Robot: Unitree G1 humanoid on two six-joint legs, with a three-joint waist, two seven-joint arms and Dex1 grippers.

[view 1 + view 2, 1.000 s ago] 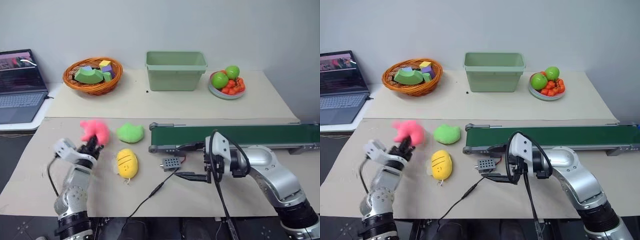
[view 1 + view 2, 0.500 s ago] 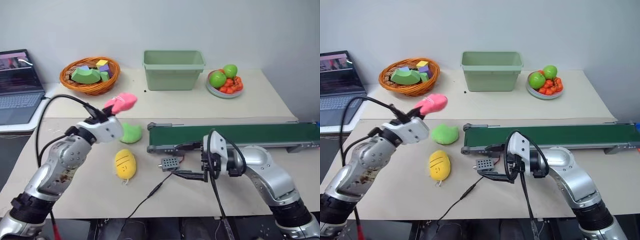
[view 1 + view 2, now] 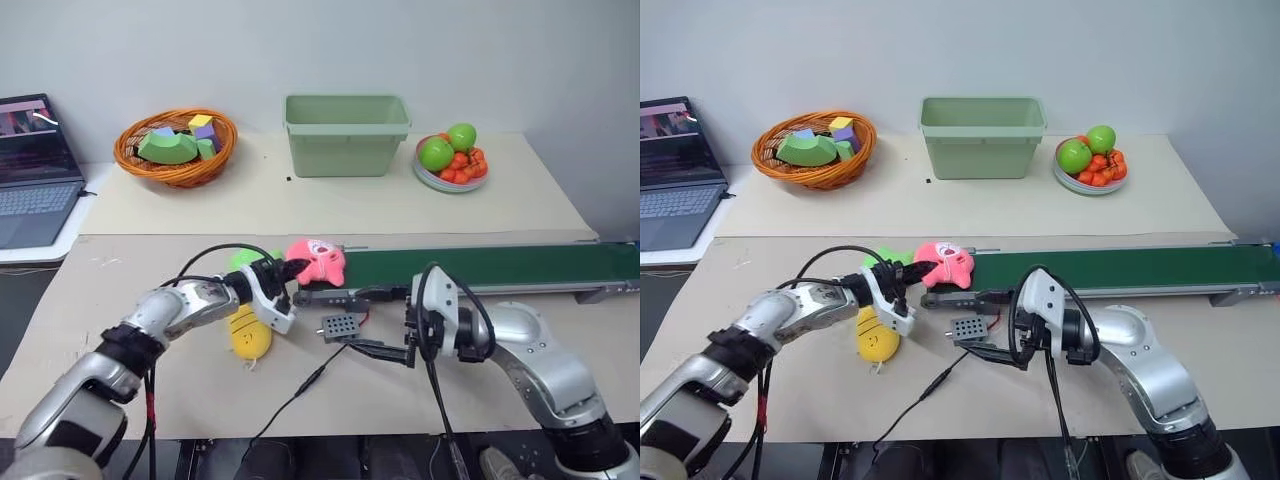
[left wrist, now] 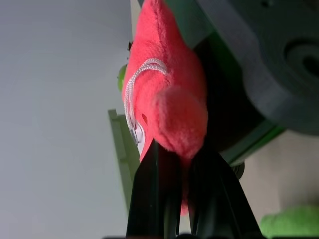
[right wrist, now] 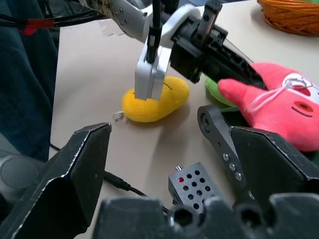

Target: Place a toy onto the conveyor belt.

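Observation:
The pink plush toy point(image 3: 320, 262) hangs at the left roller end of the dark green conveyor belt point(image 3: 480, 267). My left gripper point(image 3: 292, 269) reaches in from the left and is shut on the toy's near edge. Whether the toy rests on the belt I cannot tell. In the left wrist view, the black fingers point(image 4: 154, 199) pinch the toy point(image 4: 167, 94) beside the belt's grey frame. My right gripper point(image 3: 373, 322) stands open in front of the belt, pointing left, with nothing between its fingers. The right wrist view shows the toy point(image 5: 286, 117) just ahead.
A small grey box point(image 3: 341, 325) with a cable lies beside the right gripper. The yellow plush point(image 3: 247, 336) and green plush point(image 3: 246, 259) sit under the left arm. A wicker basket point(image 3: 175, 148), a green bin point(image 3: 346, 135), a fruit plate point(image 3: 452, 162) and a laptop point(image 3: 30, 170) stand farther back.
My left arm has swung the toy up from the left side of the table, then right and down to the belt's left end. The right gripper has kept its place.

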